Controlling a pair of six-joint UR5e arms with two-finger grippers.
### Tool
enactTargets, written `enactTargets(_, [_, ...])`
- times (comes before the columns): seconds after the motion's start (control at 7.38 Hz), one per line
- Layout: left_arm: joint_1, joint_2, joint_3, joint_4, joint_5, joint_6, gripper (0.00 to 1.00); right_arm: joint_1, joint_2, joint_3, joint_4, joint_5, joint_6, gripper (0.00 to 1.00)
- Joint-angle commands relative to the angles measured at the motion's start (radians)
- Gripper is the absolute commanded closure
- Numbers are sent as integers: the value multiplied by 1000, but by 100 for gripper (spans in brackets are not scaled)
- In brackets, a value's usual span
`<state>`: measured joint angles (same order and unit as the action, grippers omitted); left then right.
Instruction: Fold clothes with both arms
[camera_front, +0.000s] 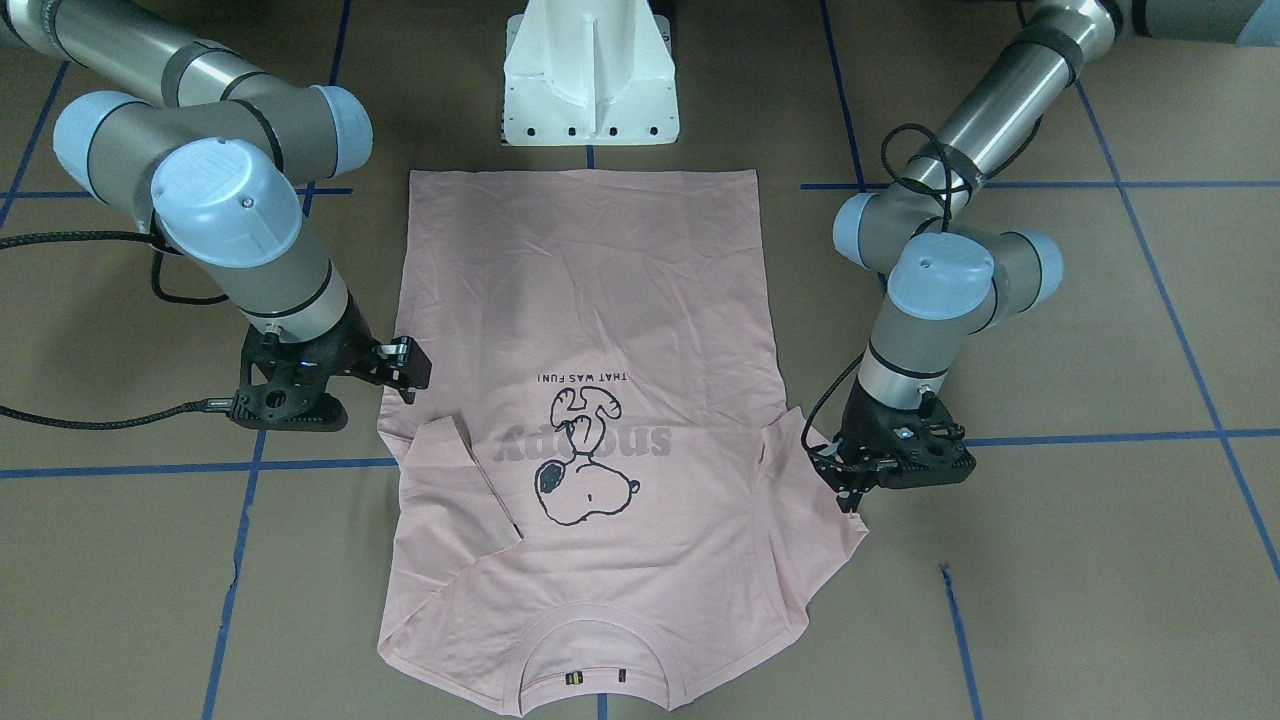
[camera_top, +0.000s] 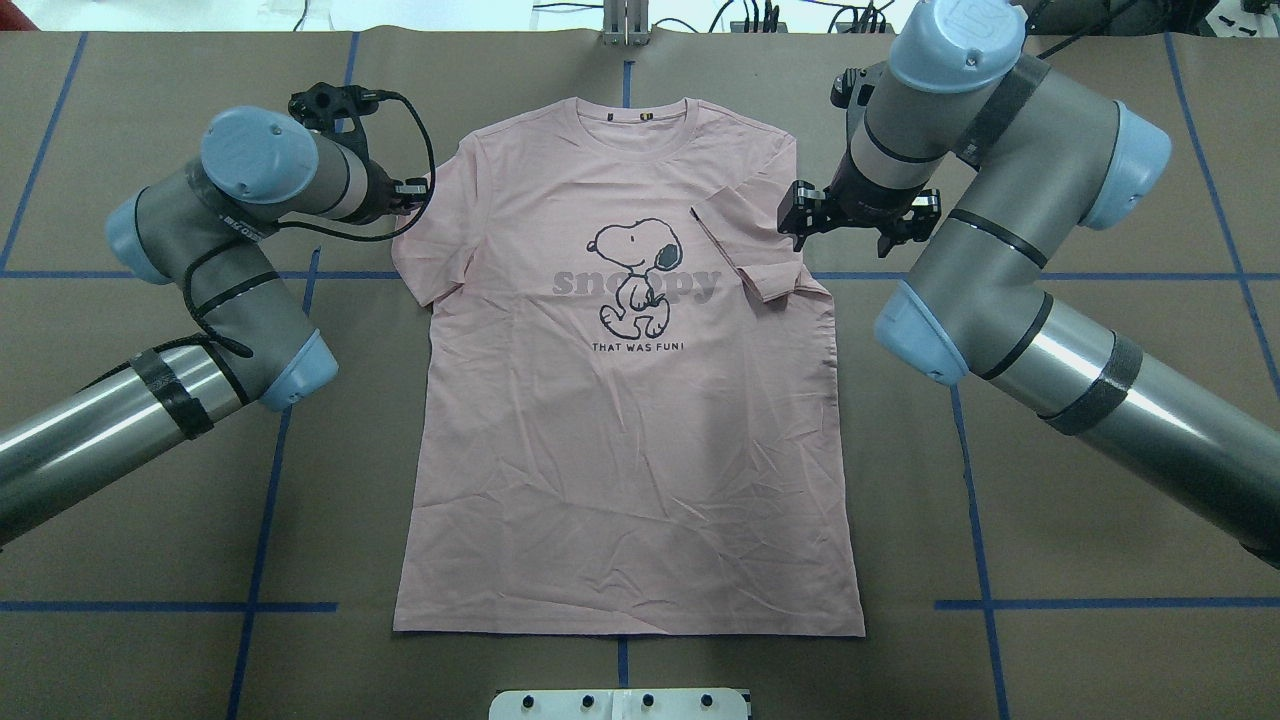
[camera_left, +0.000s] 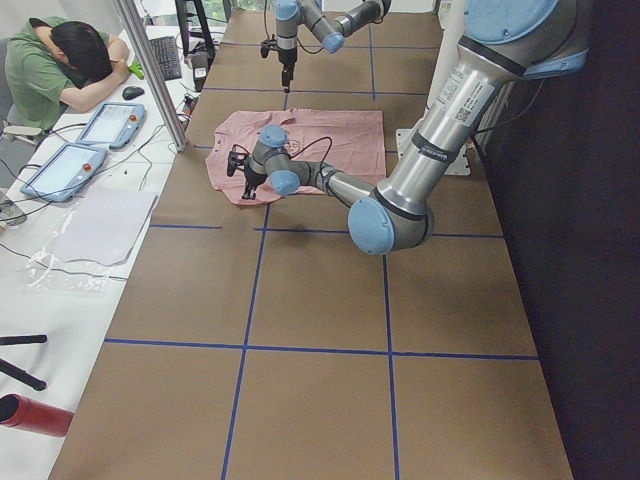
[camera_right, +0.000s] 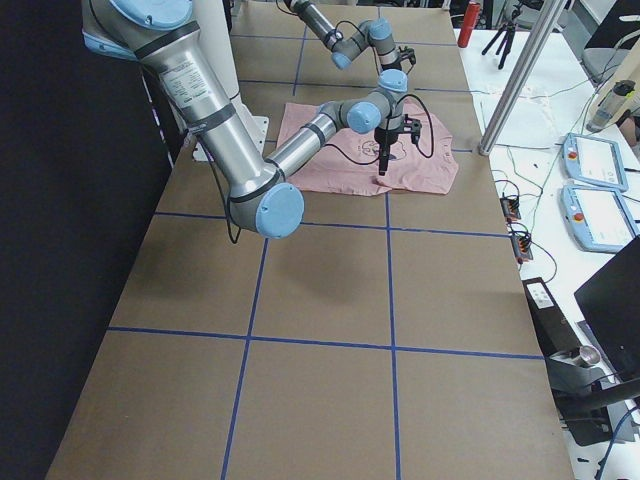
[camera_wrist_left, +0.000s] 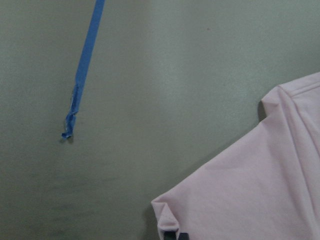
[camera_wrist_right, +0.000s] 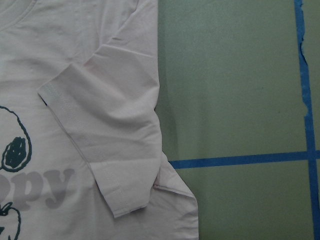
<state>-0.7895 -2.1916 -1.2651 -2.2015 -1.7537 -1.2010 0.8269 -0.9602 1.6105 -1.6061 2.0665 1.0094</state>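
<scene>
- Centrally on the brown counter (camera_top: 1000, 500) the pink T-shirt (camera_top: 630, 450) lies flat, print up, its collar at the end away from the white pedestal (camera_front: 590, 80).
- Left fingers (camera_front: 848, 490) pinch the corner of its outspread sleeve, and the cloth puckers there.
- Right fingers (camera_front: 415, 378) are apart and hold nothing, just beside the other sleeve, which is folded onto the chest.
- Blue tape lines (camera_top: 1100, 605) cross the counter.

Big grey word (camera_top: 575, 284) across the chest of the pink T-shirt (camera_top: 620, 450): "snoopy", with the cartoon dog (camera_top: 640, 270) standing right over its middle letters. Under it, small black capitals (camera_top: 640, 347): "THAT WAS FUN!" The front-facing camera gets both lines upside down. The right wrist view catches only "ppy". The tiny yellow neck label (camera_top: 607, 116) is too small to read
</scene>
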Motion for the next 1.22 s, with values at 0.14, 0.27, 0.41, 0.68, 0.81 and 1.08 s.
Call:
enactTargets(0.14, [48,-219,89,63,-24,-251,100,0,-2,6,0,0,0,0])
enactTargets(0.27, [71,-278,175,56,-18,-279,100,-5,-3,8,0,0,0,0])
enactTargets(0.41, [78,-284,197,48,-16,-279,100,-14,-3,9,0,0,2,0])
enactTargets(0.68, [88,-283,199,45,-4,-270,30,-28,-3,9,0,-2,2,0])
enactTargets(0.81, [90,-281,190,14,-4,-264,0,-35,-3,8,0,-5,-1,0])
enactTargets(1.08, [101,-272,115,9,-15,-261,0,-34,-8,9,0,-2,2,0])
